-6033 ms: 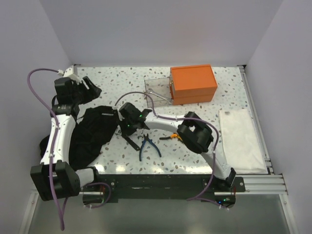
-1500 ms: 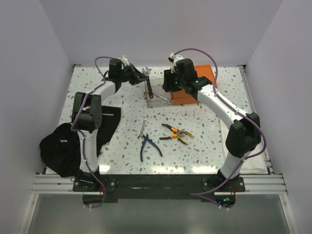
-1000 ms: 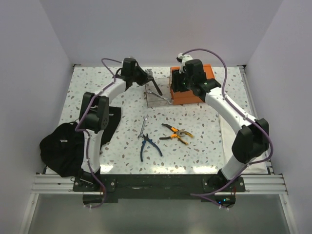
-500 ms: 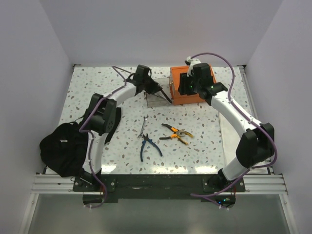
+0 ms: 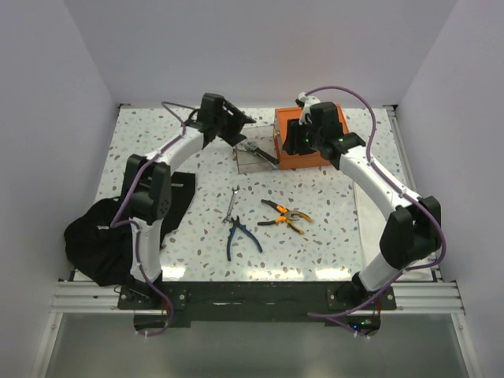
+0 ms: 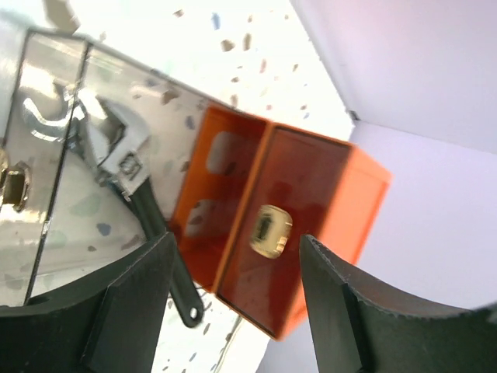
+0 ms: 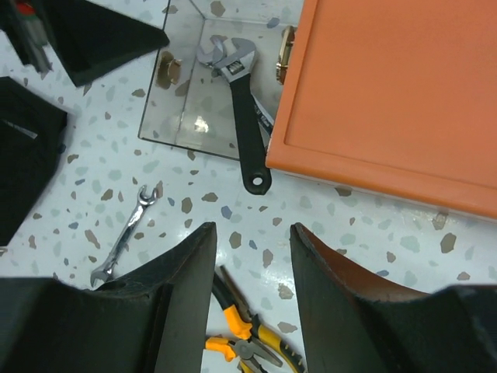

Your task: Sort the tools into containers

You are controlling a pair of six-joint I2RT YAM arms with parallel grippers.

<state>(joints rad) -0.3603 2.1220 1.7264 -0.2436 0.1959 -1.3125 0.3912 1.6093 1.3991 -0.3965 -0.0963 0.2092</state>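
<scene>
The left jaws are spread wide with nothing between them. They hang over the clear box (image 6: 54,225), in the upper middle of the top view. Below them lies the black-handled wrench (image 6: 128,179). Its silver head is inside the clear box, and the end of its handle pokes out over the box's edge, just beside the orange box (image 6: 303,225).

The right jaws are partly spread and hold nothing. They hang over the left edge of the orange box, whose lid is down.

Further out, in the middle of the desk (image 5: 173,134), four tools wait:
- **Silver spanner** (image 5: 230,205): it looks thin, flat, hard and slippery. I would pinch it across its narrow middle.
- **Blue pliers** (image 5: 239,236): these look heavier, and their legs may swing apart. A hold near the joint seems best.
- **Two pairs of orange-and-black pliers** (image 5: 287,214): the same goes for these, and the rubbery handles should slip less.

The floppy black bag (image 5: 98,240) sits at the lower left. It is soft and would likely sag.
</scene>
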